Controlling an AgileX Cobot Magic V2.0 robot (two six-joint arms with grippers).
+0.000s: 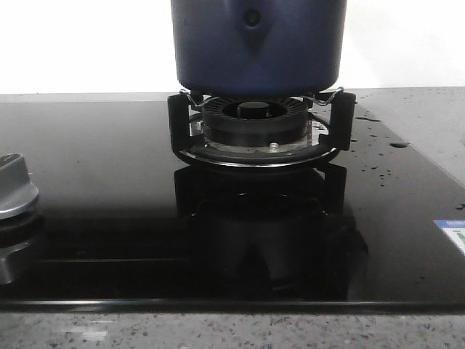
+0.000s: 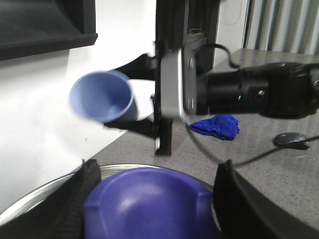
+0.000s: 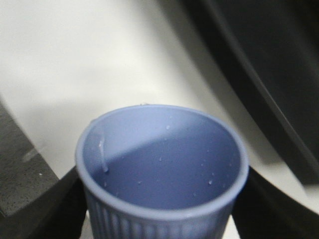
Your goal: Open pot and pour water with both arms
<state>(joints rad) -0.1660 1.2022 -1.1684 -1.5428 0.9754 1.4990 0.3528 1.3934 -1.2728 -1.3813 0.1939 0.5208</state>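
The dark navy pot [image 1: 258, 43] stands on the black ringed burner [image 1: 254, 123]; only its lower body shows, and no gripper is in the front view. In the left wrist view my left gripper [image 2: 157, 172] is shut on the purple-blue lid knob [image 2: 149, 204], with the lid's steel rim [image 2: 30, 204] around it. I cannot tell whether the lid rests on the pot. My right gripper [image 3: 162, 199] is shut on a light blue ribbed cup [image 3: 164, 164] with only droplets inside. The cup [image 2: 102, 97] also shows beyond the lid, tipped on its side.
A grey stove knob [image 1: 14, 189] sits at the left of the black glass cooktop [image 1: 109, 182]. Water drops [image 1: 378, 145] lie on the glass at the right. A blue cloth [image 2: 217, 125] and a mouse [image 2: 291, 140] lie on the grey counter.
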